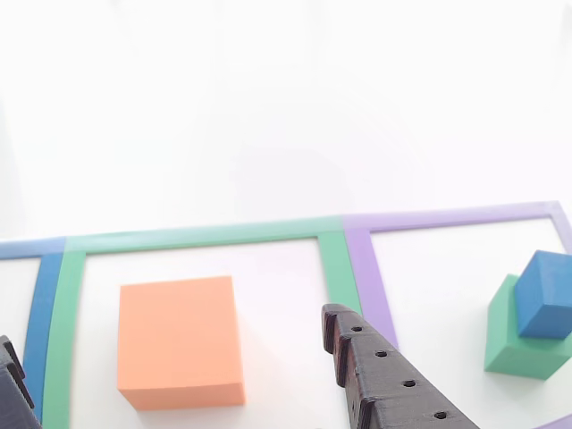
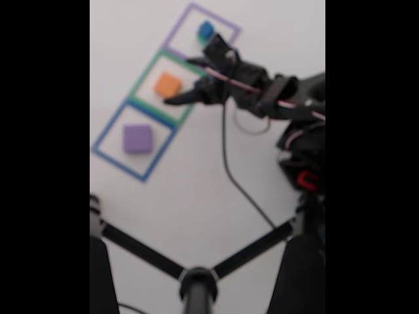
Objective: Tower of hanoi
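Fixed view: purple block (image 2: 137, 139) flat, in blue tape square (image 2: 105, 134).
Orange block (image 1: 181, 341): matte slab, green tape square (image 1: 61, 340).
Blue cube (image 1: 545, 293): atop green block (image 1: 518, 344), purple tape square (image 1: 371, 277).
Pincer (image 1: 170, 362): spread wide, empty, straddling orange block.
Desk (image 2: 196, 190): white, smooth.

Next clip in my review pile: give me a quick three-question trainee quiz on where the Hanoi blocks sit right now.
1. True or false: the blue block rests on the green block.
2. Which tape square holds the orange block? A) blue B) green C) purple
3. Fill in: in the fixed view, the purple block lies inside the ____ tape square.

Key
1. True; the pair sits in the purple tape square.
2. B, the green tape square. The hand is open, with a finger on either side of the orange block, not gripping it.
3. Blue; it lies alone in the blue tape square.
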Robot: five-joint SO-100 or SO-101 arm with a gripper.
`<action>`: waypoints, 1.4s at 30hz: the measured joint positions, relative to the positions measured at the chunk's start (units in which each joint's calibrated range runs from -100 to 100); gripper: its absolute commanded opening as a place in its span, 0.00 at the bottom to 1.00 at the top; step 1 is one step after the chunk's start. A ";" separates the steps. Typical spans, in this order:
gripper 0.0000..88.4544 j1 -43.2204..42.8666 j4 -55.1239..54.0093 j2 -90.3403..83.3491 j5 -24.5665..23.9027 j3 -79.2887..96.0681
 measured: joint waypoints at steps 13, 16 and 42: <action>0.46 -0.74 -19.10 21.19 0.00 -2.44; 0.46 -0.90 -20.87 24.15 0.00 -3.39; 0.29 -4.26 -27.69 38.33 0.00 -12.27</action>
